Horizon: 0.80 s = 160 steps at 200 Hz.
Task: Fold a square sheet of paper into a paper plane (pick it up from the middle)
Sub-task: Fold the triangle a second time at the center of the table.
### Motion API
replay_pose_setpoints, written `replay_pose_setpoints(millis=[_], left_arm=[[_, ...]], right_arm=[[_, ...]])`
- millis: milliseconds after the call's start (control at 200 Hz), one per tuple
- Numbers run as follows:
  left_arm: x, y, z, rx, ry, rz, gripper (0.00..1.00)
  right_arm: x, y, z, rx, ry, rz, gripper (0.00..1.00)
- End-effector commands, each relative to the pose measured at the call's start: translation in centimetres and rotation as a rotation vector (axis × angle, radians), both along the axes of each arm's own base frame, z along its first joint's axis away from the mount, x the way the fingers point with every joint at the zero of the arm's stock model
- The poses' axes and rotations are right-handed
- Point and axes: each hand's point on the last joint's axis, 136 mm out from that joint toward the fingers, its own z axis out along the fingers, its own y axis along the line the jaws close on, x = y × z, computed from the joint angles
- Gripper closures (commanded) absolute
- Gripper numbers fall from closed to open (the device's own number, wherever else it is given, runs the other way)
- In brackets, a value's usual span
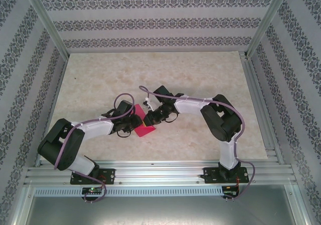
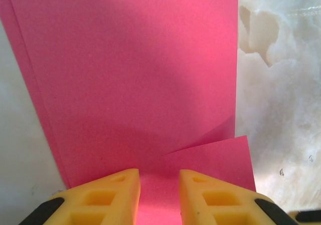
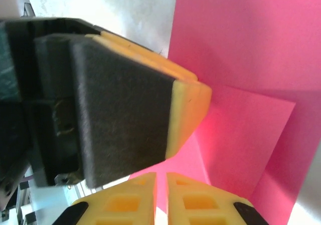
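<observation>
Beige table (image 1: 100, 79), folded square sheet of paper (image 2: 135, 84), left tool (image 2: 158, 177) partly closed, right tool (image 3: 161, 179) grip unclear

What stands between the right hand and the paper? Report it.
Nothing visible separates them: the right hand is right at the square sheet of paper. The left hand crowds in close, one of its fingers hanging over the sheet just ahead.
</observation>
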Motion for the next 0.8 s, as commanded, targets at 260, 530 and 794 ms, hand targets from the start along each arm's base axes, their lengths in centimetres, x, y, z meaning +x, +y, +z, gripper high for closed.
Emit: replay_pose_setpoints(millis=[260,530,794], left_arm=[[-0.4,0.4,-0.5,0.055,0.013,-0.022,0.71],[-0.5,0.5,-0.6,0.063,0.017,-0.026,0.71],[-0.5,0.7,-0.6,0.07,0.015,-0.022,0.71]], right_arm=[[-1.6,-2.9,-4.6,-0.134,0.083,-0.001,0.86],[-3.0,-5.0,-6.6,-0.2,0.121,0.012,0.87],[-3.4,-5.8,-4.9,-0.195,0.108,0.026,0.85]])
